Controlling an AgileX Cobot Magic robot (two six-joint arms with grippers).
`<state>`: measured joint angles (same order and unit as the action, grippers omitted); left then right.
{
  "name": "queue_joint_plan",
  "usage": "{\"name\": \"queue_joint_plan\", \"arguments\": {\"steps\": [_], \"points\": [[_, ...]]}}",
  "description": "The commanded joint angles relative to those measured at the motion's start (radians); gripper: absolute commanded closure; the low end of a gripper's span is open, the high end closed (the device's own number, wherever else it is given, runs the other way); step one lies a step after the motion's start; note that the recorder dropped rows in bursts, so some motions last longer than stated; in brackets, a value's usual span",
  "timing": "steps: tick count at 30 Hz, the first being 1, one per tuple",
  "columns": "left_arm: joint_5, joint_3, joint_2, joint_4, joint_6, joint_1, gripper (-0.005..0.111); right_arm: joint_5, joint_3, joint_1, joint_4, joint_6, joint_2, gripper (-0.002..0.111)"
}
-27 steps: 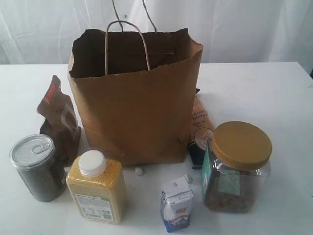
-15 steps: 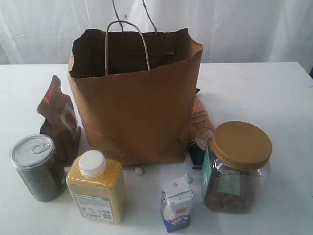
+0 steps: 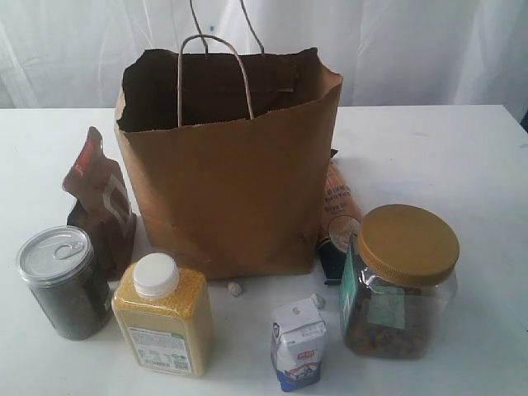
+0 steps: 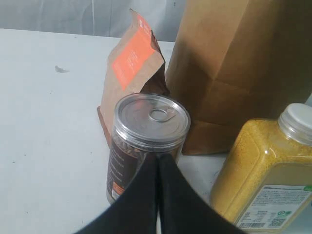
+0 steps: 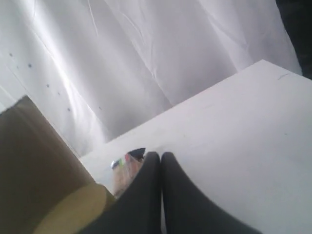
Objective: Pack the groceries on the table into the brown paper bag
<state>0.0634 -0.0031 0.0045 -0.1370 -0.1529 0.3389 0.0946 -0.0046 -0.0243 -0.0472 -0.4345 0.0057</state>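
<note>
Tan bag [image 3: 231, 190] — gold-lidded jar [image 3: 400, 280]

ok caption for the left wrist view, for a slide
Shut left gripper near the silver-lidded can, beside pouch, yellow grain bottle and brown paper bag

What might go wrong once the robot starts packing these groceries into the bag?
The can stands close between the pouch and the bottle; grabbing it might knock a neighbour over. The packet lies in the gap between the bag and the jar, so pulling it out could drag either. The bag is only paper and may tip if bumped.
</note>
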Motion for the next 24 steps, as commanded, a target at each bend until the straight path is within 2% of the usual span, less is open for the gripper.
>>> {"name": "queue_joint_plan", "arguments": {"steps": [1, 5, 9, 13, 16, 18, 22, 24], "points": [[-0.003, 0.003, -0.005, -0.011, -0.001, -0.001, 0.107, -0.086, 0.005, -0.006, -0.006, -0.067, -0.006, 0.108], [-0.003, 0.003, -0.005, -0.011, -0.001, -0.001, 0.107, -0.224, 0.005, -0.006, -0.006, -0.07, -0.006, 0.108], [-0.003, 0.003, -0.005, -0.011, -0.001, -0.001, 0.107, 0.118, -0.194, -0.049, -0.008, -0.04, -0.006, 0.108], [-0.003, 0.003, -0.005, -0.011, -0.001, -0.001, 0.107, 0.564, -0.519, -0.117, -0.09, 0.391, 0.16, 0.108], [-0.003, 0.003, -0.005, -0.011, -0.001, -0.001, 0.107, 0.786, -0.683, -0.119, -0.114, 0.55, 0.327, 0.107], [-0.003, 0.003, -0.005, -0.011, -0.001, -0.001, 0.107, 0.825, -0.759, -0.119, -0.114, 0.582, 0.422, 0.091], [-0.003, 0.003, -0.005, -0.011, -0.001, -0.001, 0.107, 0.845, -0.81, -0.124, -0.149, 0.623, 0.544, 0.043], [-0.003, 0.003, -0.005, -0.011, -0.001, -0.001, 0.107, 0.843, -0.813, -0.136, -0.207, 0.696, 0.591, 0.028]]}}
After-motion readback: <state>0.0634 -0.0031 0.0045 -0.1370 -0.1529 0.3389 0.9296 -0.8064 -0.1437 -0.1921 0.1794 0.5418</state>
